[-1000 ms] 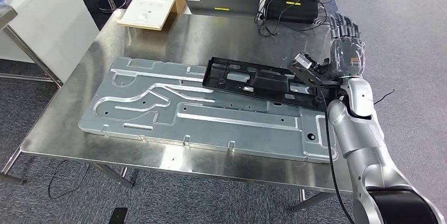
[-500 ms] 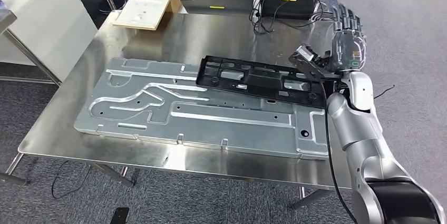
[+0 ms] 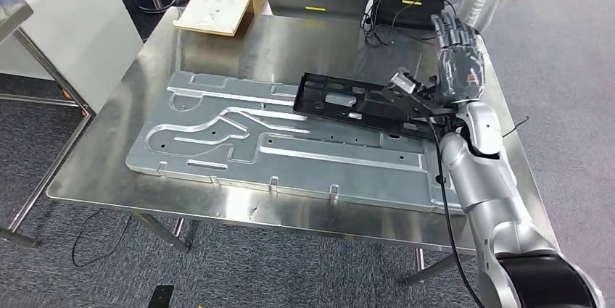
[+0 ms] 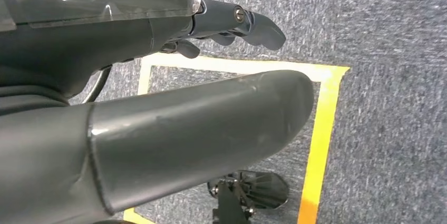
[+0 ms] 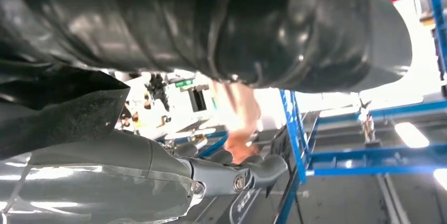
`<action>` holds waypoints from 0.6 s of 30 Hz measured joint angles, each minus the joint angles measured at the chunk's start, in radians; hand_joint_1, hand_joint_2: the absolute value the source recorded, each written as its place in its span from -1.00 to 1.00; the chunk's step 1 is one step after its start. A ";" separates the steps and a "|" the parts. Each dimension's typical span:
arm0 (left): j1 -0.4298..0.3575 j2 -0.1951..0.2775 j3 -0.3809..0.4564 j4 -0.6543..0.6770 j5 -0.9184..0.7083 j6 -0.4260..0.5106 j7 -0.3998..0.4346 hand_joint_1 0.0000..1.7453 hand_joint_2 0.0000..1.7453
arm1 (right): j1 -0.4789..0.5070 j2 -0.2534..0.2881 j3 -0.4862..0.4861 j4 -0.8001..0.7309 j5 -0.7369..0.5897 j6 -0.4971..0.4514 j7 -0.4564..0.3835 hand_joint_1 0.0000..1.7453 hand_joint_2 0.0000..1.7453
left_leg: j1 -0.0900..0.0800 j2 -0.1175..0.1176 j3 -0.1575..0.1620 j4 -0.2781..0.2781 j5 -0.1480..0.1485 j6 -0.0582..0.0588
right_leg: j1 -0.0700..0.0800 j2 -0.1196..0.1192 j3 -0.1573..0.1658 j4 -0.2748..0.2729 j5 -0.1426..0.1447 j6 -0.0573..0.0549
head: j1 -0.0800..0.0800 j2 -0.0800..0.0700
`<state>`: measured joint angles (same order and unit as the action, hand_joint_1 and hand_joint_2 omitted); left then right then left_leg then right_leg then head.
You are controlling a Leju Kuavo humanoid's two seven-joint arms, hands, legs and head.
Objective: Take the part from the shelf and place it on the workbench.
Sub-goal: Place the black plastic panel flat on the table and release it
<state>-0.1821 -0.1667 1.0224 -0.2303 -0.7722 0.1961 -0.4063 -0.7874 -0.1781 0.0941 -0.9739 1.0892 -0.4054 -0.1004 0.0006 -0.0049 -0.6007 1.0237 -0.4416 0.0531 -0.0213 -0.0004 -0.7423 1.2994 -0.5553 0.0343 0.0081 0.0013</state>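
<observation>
- the black part (image 3: 359, 104) lies flat on the grey metal panel (image 3: 239, 141) on the bench (image 3: 239, 43), its near end just beside the right hand (image 3: 458, 69).
- right hand's fingers (image 3: 451, 29) stretch out apart, holding nothing, raised past the part's end.
- left hand (image 4: 158, 124) hangs over carpet with yellow tape (image 4: 319, 129), fingers (image 4: 253, 23) extended, holding nothing.

The robot's left hand (image 4: 158, 103), thick grey thumb and darker fingers (image 4: 253, 23) extended and holding nothing, hangs above grey carpet floor (image 4: 390, 34) marked with yellow tape (image 4: 319, 129).
</observation>
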 joint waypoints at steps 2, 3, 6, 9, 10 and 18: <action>0.000 -0.001 0.001 0.000 0.000 0.000 0.000 -1.00 -1.00 | 0.008 0.000 0.010 -0.014 -0.005 0.014 -0.001 -1.00 -1.00 | -0.007 0.000 -0.001 0.000 0.001 0.002 | 0.009 0.000 0.056 -0.093 0.054 -0.016 | 0.000 0.000; 0.000 -0.002 0.001 0.000 0.000 0.000 -0.001 -1.00 -1.00 | 0.007 -0.001 0.015 -0.021 -0.008 0.022 0.002 -1.00 -1.00 | -0.011 0.000 -0.002 0.001 0.002 0.001 | 0.015 -0.001 0.093 -0.159 0.077 -0.028 | 0.000 0.000; -0.002 -0.004 0.004 0.001 0.004 0.002 -0.003 -1.00 -1.00 | 0.002 -0.002 0.024 -0.031 -0.039 0.052 0.018 -1.00 -1.00 | -0.013 0.002 -0.008 0.003 0.006 -0.007 | 0.029 -0.002 0.142 -0.261 0.097 -0.048 | 0.000 0.000; -0.001 -0.004 0.006 0.001 0.007 0.004 -0.004 -1.00 -1.00 | 0.001 -0.003 0.025 -0.031 -0.090 0.065 0.031 -1.00 -1.00 | -0.012 0.001 -0.015 0.012 -0.002 -0.021 | 0.022 -0.003 0.144 -0.278 0.110 -0.053 | 0.000 0.000; -0.001 -0.005 0.006 0.001 0.007 0.004 -0.004 -1.00 -1.00 | 0.000 -0.002 0.025 -0.031 -0.103 0.065 0.032 -1.00 -1.00 | -0.011 0.001 -0.025 0.035 -0.020 -0.028 | 0.018 -0.005 0.145 -0.285 0.115 -0.056 | 0.000 0.000; 0.003 -0.006 0.006 0.001 0.009 0.006 -0.005 -1.00 -1.00 | 0.005 0.000 0.025 -0.029 -0.195 0.083 0.027 -1.00 -1.00 | 0.021 0.001 -0.031 0.117 -0.054 -0.070 | 0.002 -0.006 0.127 -0.272 0.122 -0.048 | 0.000 0.000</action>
<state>-0.1789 -0.1725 1.0285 -0.2296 -0.7630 0.2025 -0.4117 -0.7822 -0.1784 0.1194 -1.0027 0.8938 -0.3220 -0.0732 0.0213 -0.0035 -0.6318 1.1407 -0.4956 -0.0170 -0.0189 -0.0067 -0.6158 1.0275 -0.4331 -0.0138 0.0077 0.0012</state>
